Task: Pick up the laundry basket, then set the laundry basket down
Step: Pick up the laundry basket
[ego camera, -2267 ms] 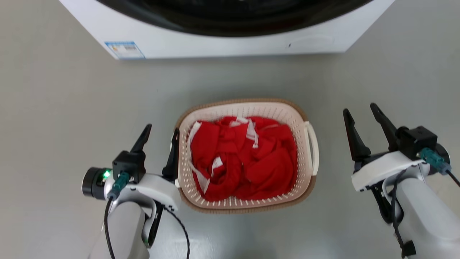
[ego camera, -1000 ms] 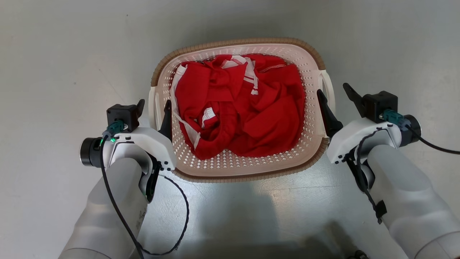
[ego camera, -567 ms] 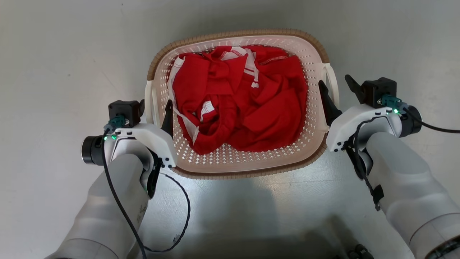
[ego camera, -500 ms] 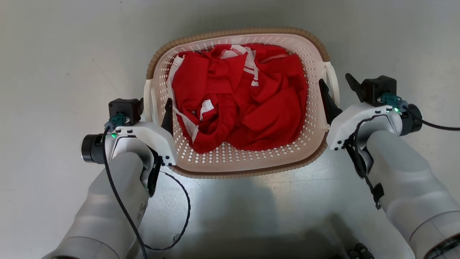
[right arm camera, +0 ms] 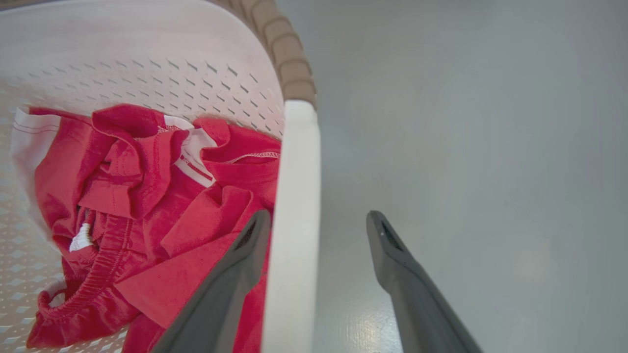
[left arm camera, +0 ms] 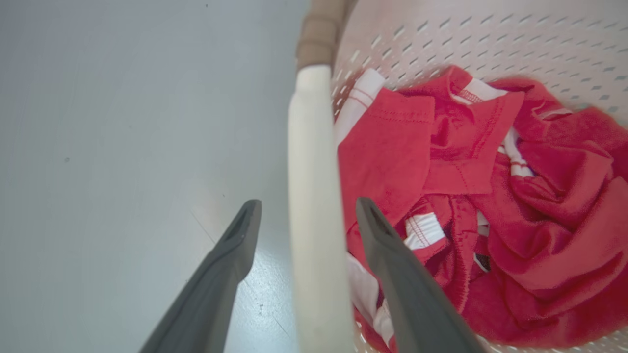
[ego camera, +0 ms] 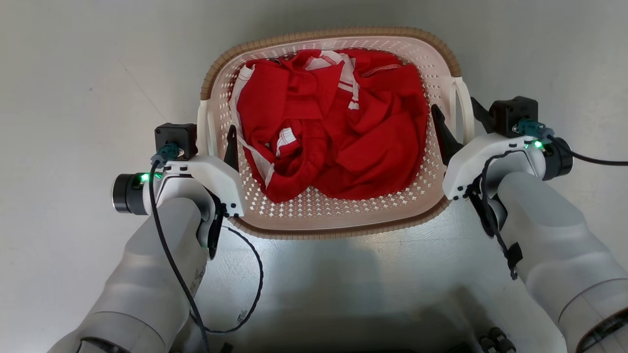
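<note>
The cream perforated plastic laundry basket (ego camera: 333, 34) with a brown woven-look rim sits on the grey floor (ego camera: 73, 98) between the two grippers, holding crumpled red-and-white clothes (ego camera: 338, 127). The left gripper (left arm camera: 308, 203) stands wide, straddling the left white loop handle (left arm camera: 306, 122). The right gripper (right arm camera: 319, 214) stands equally wide astride the right white loop handle (right arm camera: 297, 162).

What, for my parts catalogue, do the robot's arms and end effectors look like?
Pale grey forearms, white wrist shells. The left end effector and right end effector each have two long dark tapered fingers, a black box, teal plug, green light, black cable.
</note>
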Controlling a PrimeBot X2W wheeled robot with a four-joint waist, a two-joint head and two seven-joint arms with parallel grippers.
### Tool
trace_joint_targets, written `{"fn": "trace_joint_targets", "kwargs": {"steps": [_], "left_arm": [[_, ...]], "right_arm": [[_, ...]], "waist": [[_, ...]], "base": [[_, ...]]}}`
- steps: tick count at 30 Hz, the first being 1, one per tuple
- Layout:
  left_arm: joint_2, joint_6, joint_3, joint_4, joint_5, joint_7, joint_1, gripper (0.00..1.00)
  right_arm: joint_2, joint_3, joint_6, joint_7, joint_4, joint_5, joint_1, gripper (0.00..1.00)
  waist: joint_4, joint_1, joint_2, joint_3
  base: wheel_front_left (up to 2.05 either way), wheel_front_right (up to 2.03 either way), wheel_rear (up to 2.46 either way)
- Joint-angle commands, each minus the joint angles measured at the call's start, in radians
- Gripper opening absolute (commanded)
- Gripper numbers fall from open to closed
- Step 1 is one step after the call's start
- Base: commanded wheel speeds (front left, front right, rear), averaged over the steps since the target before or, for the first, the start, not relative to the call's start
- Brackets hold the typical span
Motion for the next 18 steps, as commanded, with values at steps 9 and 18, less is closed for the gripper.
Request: {"fn": "trace_joint_targets", "kwargs": {"steps": [9, 18], "left_arm": [[0.025, 0.033, -0.068, -0.008, -0.053, 0.004, -0.011, 0.11], [0.025, 0.033, -0.132, 0.002, -0.093, -0.002, -0.027, 0.0]], "right_arm": [[0.016, 0.06, 0.003, 0.006, 0.017, 0.056, 0.013, 0.0], [0.016, 0.09, 0.003, 0.001, 0.038, 0.104, 0.006, 0.0]], "waist": [[0.008, 0.0, 0.0, 0.016], [0.011, 0.0, 0.0, 0.007]], "base": [[0.0, 0.0, 0.0], [0.0, 0.0, 0.0]]}}
